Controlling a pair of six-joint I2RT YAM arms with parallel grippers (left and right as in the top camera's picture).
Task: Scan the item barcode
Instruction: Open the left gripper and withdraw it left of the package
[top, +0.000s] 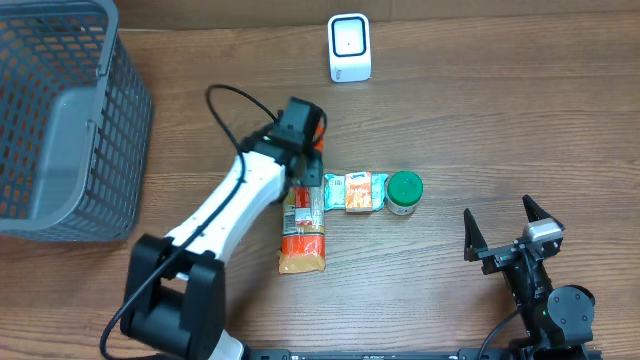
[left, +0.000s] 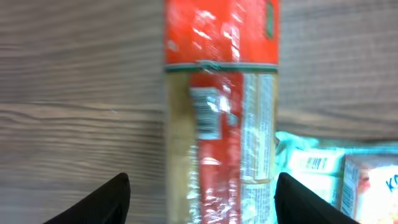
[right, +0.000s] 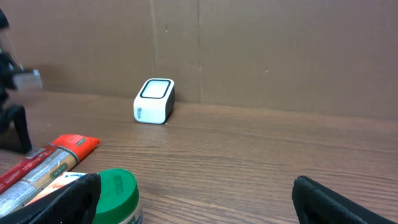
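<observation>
Left gripper (left: 202, 190): jaws released, standing either side of the red packet (top: 302, 235), not touching it. Right gripper (top: 503, 226): jaws wide apart, nothing between them.

Packet lies flat on the wooden desk (top: 480, 110). Its long axis runs front to back, far end under the left gripper, pointing roughly toward the white scanner (top: 349, 47).

Grey basket (top: 125, 140) at far left. Cardboard wall (right: 280, 50) behind the desk.

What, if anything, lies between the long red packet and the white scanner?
Nothing visible. Only tabletop separates the red packet from the scanner farther back. The left hand is open over the packet; the small packet and green-lidded jar lie off to its side.
</observation>
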